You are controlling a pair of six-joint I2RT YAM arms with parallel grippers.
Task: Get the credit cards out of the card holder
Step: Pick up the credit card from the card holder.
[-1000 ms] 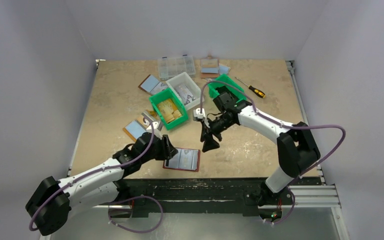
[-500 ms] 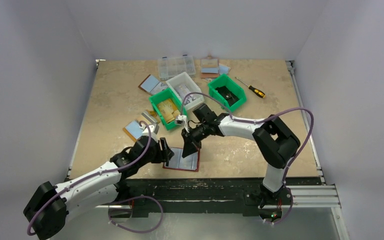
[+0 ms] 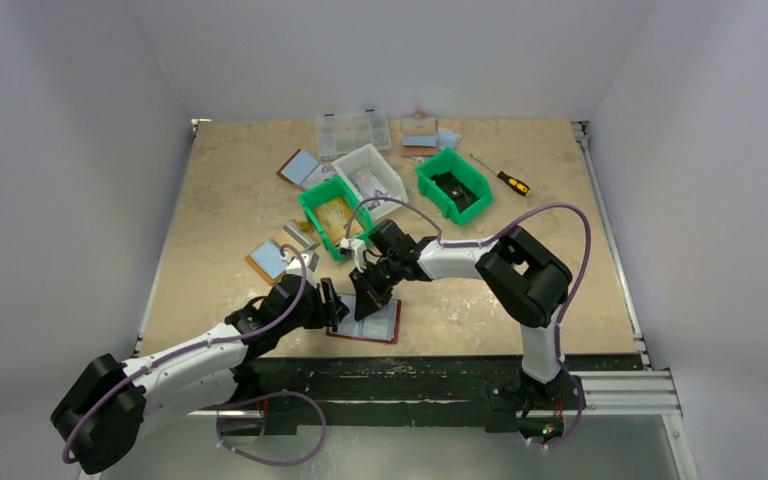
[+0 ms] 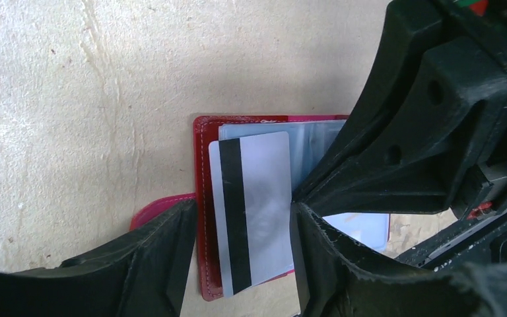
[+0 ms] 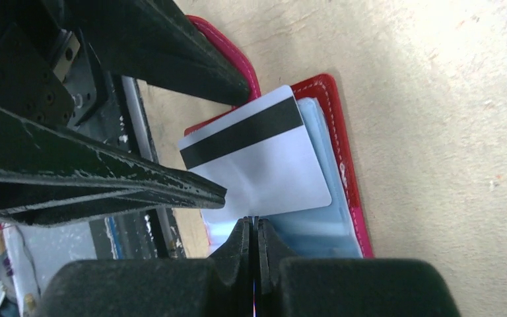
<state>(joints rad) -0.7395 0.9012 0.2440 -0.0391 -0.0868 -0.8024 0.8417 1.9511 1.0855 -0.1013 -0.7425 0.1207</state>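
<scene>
The card holder (image 3: 385, 322) lies open near the table's front edge, with a dark red rim (image 4: 201, 165) and pale blue panels. One credit card (image 4: 257, 198), pale grey with a black stripe, sticks partly out of its pocket over the rim. My left gripper (image 4: 243, 264) is open and straddles this card; a strip of red rim shows inside one finger. My right gripper (image 5: 256, 224) is shut. Its tips touch the card's (image 5: 264, 165) long edge from the opposite side; the card lies face-up, not between the jaws. Both grippers meet over the holder (image 5: 343, 145) in the top view.
Behind stand a green bin (image 3: 335, 215) of yellowish pieces, a white bin (image 3: 372, 175), another green bin (image 3: 452, 187) and a clear organizer box (image 3: 353, 131). Other bifolds (image 3: 268, 258) (image 3: 298, 166) and a screwdriver (image 3: 505, 178) lie around. The table's front edge is just below the holder.
My right arm swung from over the bare table on the right to the card holder and its gripper shut. My left gripper widened slightly and stayed at the holder's left end.
</scene>
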